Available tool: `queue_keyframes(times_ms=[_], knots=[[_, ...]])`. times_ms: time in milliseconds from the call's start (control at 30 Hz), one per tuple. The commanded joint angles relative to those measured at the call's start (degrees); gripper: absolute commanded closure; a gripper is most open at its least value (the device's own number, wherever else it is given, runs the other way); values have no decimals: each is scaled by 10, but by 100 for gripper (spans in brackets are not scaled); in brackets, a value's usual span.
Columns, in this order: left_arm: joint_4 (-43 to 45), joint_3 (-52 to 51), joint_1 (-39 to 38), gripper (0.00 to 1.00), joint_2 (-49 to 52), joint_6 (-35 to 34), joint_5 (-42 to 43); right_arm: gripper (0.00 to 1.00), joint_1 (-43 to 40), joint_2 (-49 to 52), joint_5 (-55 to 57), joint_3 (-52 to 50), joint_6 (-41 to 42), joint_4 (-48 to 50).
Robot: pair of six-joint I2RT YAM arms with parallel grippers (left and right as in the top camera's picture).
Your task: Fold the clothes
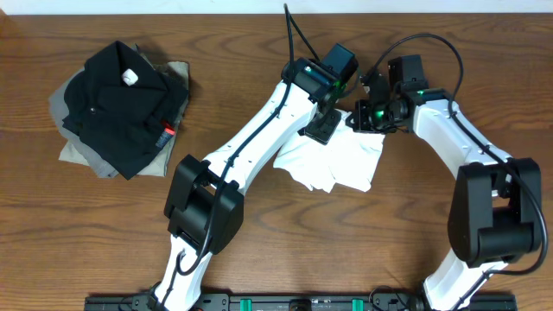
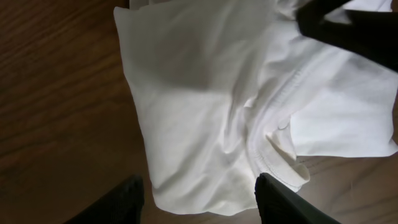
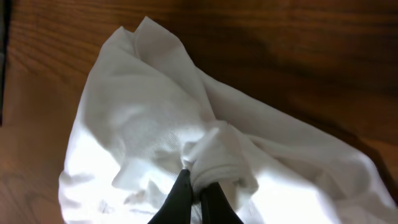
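The white T-shirt (image 1: 341, 160) lies bunched and partly folded on the wooden table right of centre; its print is hidden. My left gripper (image 1: 321, 130) hovers over its upper left part, open, with the fingers (image 2: 199, 199) either side of the shirt's edge (image 2: 205, 118) and nothing between them pinched. My right gripper (image 1: 363, 117) is at the shirt's upper right edge, its fingers (image 3: 199, 190) shut on a bunched fold of the white fabric (image 3: 214, 152).
A black folded garment with a white tag (image 1: 121, 99) lies on a grey folded garment (image 1: 82, 151) at the table's left. Both arms cross the table's middle and right. Bare wood (image 1: 86, 242) shows at the front left.
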Motion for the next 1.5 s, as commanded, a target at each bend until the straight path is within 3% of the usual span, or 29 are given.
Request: queue_keyframes(times_ms=[0,233,633,833,967,1133,1200,1300,1367,1467], knots=[[-1,10,7,40,-21,-1,-5,99,-21,-74,19,2,-12,-6],[5,10,10,39,-21,-1,-5,99,-57,-148,36,2,-31,-42],[5,9,10,33,-21,-1,-5,96,-75,-105,194,2,-28,-127],[4,6,10,30,-21,-2,3,93,-92,-87,305,1,24,-163],[5,-1,10,30,-21,-2,63,90,-105,-73,304,1,32,-160],[33,-7,10,24,-19,-2,72,85,-108,-45,294,0,32,-149],[48,-7,10,21,-17,-2,74,76,-108,-29,297,0,32,-146],[56,-7,10,21,-15,-1,91,80,-122,-22,298,0,45,-150],[60,-7,10,23,-10,-1,111,79,-138,-33,262,1,51,-149],[73,-9,10,50,2,1,132,78,-165,-64,172,2,41,-142]])
